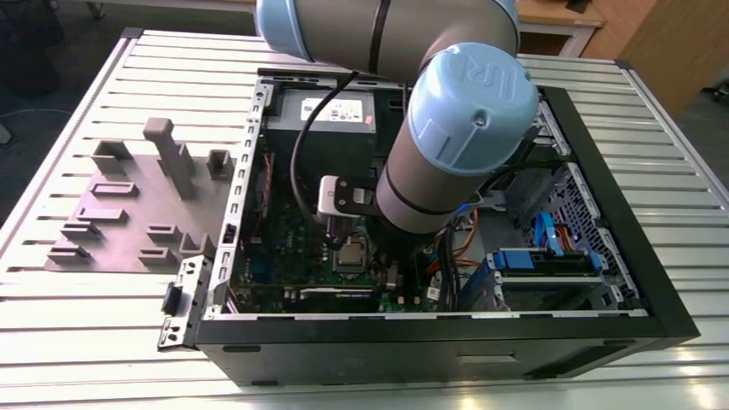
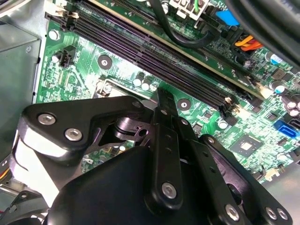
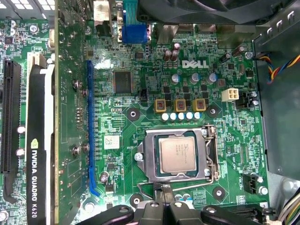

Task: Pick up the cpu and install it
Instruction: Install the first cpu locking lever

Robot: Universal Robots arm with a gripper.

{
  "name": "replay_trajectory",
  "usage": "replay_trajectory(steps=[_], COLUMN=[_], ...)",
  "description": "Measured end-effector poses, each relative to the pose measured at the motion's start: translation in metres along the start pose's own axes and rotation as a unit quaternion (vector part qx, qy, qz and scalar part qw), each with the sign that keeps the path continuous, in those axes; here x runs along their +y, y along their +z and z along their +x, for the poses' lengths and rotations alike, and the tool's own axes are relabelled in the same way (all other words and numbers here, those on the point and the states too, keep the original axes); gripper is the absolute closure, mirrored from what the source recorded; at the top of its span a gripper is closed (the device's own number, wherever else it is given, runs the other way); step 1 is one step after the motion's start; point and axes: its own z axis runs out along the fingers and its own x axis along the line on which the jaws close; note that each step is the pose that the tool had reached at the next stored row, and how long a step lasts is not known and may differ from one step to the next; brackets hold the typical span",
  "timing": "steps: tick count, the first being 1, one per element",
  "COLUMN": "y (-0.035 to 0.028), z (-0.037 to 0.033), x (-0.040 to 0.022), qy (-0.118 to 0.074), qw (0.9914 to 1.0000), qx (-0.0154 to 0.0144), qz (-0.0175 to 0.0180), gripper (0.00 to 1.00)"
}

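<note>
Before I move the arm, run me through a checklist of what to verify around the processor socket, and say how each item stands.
1. Small square silver cpu lies inside the rectangular silver socket frame: ok.
2. Cpu edges run parallel to the frame: ok.
3. Black gripper sits at the frame's edge, off the cpu's top: ok.
4. Thin wire retention lever beside the frame is latched: cannot tell.
5. Gripper is inside the open black computer case, over the green motherboard: ok.
</note>
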Motion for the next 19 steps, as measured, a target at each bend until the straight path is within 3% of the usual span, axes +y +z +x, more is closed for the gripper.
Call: replay_trajectory(steps=[14, 19], y=[0.0007, 0.0021], z=[0.0, 0.0002], x=[-0.0017, -0.0019], qy=[0.0, 0.0], qw=[1.0, 1.0], qx=[0.0, -0.0014], qz=[0.0, -0.0001], gripper=[0.89, 0.89])
